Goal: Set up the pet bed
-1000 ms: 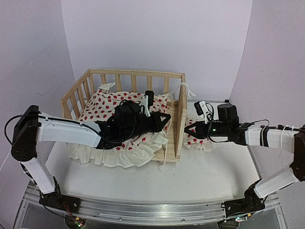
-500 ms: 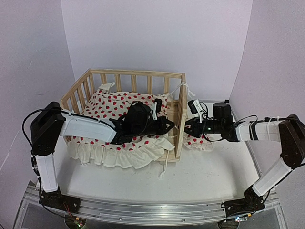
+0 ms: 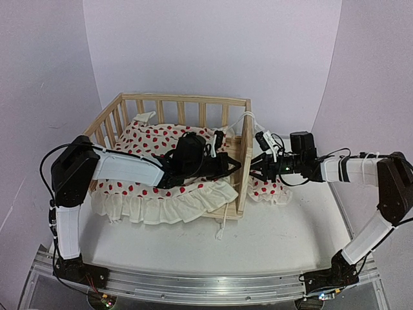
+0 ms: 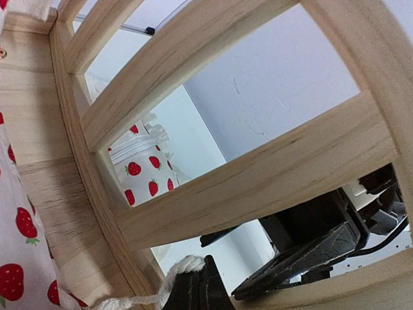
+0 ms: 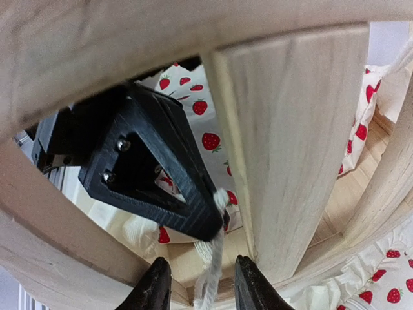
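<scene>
Our right gripper (image 5: 201, 284) straddles, fingers apart, a white string (image 5: 213, 258) pinched by our left gripper (image 5: 215, 221) between pet bed (image 5: 297, 142) slats.

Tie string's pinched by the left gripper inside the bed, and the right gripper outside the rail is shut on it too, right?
No: the right wrist view shows the right gripper open, fingers standing either side of the tie string. The left gripper does pinch it.

Pine slat-railed pet bed (image 3: 184, 98) upright, strawberry-dotted ruffled cushion (image 3: 151, 139) inside, tie string (image 5: 211, 258) by right rail.
</scene>
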Motion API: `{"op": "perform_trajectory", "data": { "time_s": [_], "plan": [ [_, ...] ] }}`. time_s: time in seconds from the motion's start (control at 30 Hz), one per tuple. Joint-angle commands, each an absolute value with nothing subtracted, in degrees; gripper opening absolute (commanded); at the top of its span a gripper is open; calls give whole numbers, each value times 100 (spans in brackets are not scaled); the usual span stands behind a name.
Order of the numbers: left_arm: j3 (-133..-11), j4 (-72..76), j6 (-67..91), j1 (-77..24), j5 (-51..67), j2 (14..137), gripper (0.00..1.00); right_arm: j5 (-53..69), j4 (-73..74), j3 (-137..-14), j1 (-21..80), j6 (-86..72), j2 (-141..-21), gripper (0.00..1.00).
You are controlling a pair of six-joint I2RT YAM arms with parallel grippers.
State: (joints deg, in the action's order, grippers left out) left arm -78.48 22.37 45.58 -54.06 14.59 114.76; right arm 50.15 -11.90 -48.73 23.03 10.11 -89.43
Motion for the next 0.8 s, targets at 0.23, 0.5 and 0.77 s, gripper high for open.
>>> {"op": "perform_trajectory", "data": {
  "time_s": [0.23, 0.5, 0.77],
  "plan": [
    [-8245, 2407, 4724, -5410, 2021, 11612, 0, 4931, -949, -4831, 2421, 820, -9058, 41],
    [-8230, 2406, 4730, -5405, 2029, 11579, 0, 3604, -1721, -3977, 2418, -639, -8446, 44],
    [-8332, 2408, 4816, -5405, 2185, 11680, 0, 3947, -2893, -3585, 2444, -1411, -8700, 46]
  ]
}}
